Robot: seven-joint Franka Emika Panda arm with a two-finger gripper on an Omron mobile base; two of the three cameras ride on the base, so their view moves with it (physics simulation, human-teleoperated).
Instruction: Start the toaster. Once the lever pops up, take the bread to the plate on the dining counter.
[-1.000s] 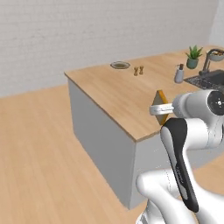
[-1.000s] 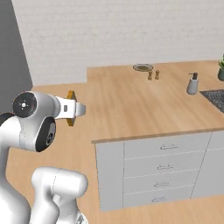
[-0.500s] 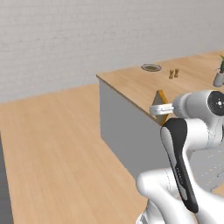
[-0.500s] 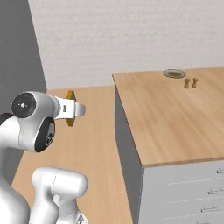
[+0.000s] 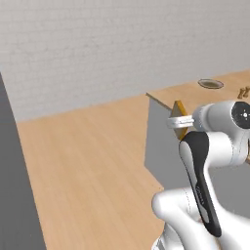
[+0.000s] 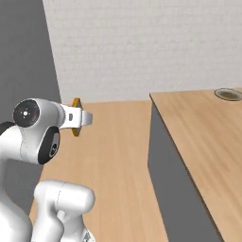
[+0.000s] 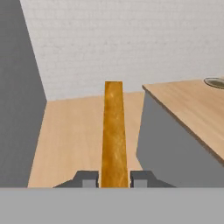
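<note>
My gripper (image 7: 114,178) is shut on the bread (image 7: 113,131), a tan-crusted slice seen edge-on, standing upright between the fingers (image 7: 89,178). In the base views the bread (image 5: 179,117) (image 6: 75,102) sticks out above and below the white hand, held in the air beside the corner of the dining counter (image 5: 190,93) (image 6: 203,127) (image 7: 188,103). The grey plate (image 5: 210,84) (image 6: 229,94) (image 7: 215,82) lies far back on that light-wood top, well ahead and right of the gripper (image 5: 177,122) (image 6: 84,118). The toaster is out of view.
A dark grey panel (image 5: 12,185) (image 6: 26,56) (image 7: 17,87) rises on the left. Open wooden floor (image 5: 88,156) stretches to a white brick wall (image 5: 97,44). Two small brown shakers (image 5: 241,91) stand near the plate. The counter's grey side (image 7: 175,153) drops to the floor.
The whole picture has shifted: the counter has slid to the right and the dark panel has come in on the left, so the camera moved. The bread stays gripped.
</note>
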